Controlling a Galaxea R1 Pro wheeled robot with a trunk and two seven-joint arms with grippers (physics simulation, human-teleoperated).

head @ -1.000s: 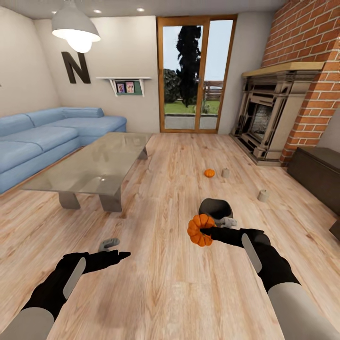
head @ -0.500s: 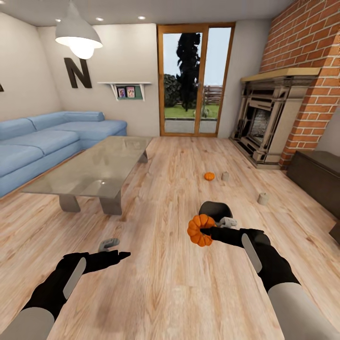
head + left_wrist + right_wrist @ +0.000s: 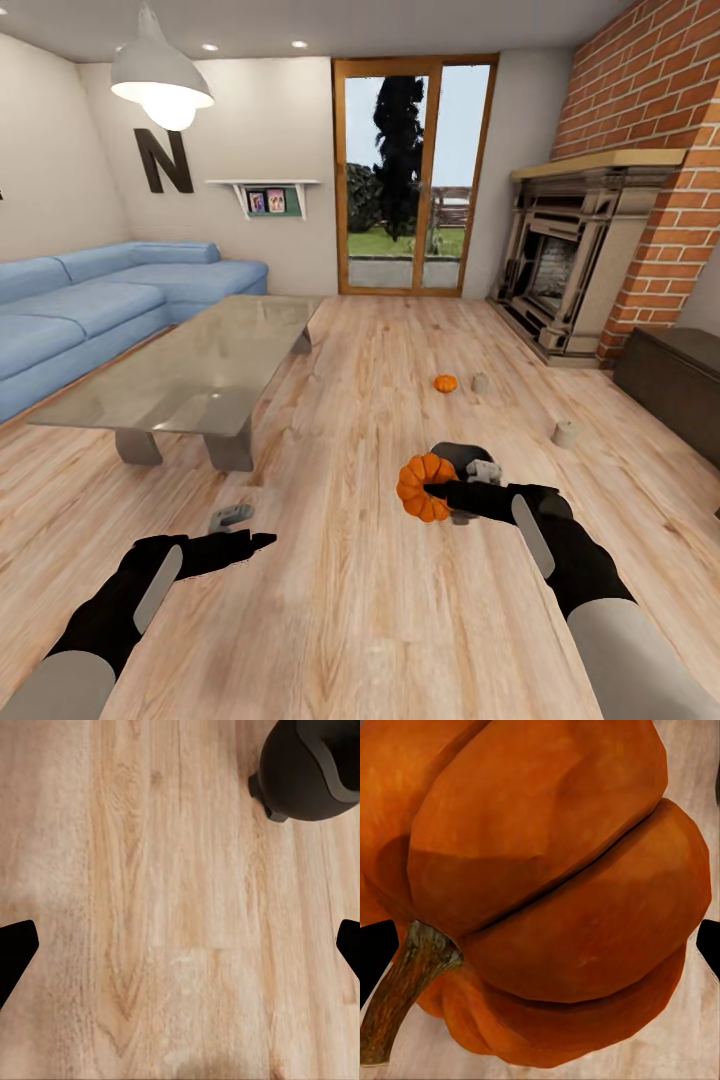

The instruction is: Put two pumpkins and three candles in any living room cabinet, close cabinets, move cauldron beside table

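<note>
Nothing on the floor really moved since the earlier frame; the whole head view slid a bit, so that was the camera, and both arms sat in the same spots.

Head view: the right gripper had its fingers clenched on a ribbed orange pumpkin, held up over the plank floor. Right behind it stood the matte black round-bellied cauldron, partly hidden by the arm. Farther off, a second small orange pumpkin lay near a stubby tan candle, with another tan candle off toward the long dark-brown cabinet at the right wall. The glass-topped coffee bench with blocky grey legs sat well to the left. The left gripper hung above the floor, holding nothing.

Left wrist view: fingers spread wide apart over bare planks, cauldron at the frame's corner.

Right wrist view: pumpkin up close, brown stem showing, between the dark fingertips.
</note>
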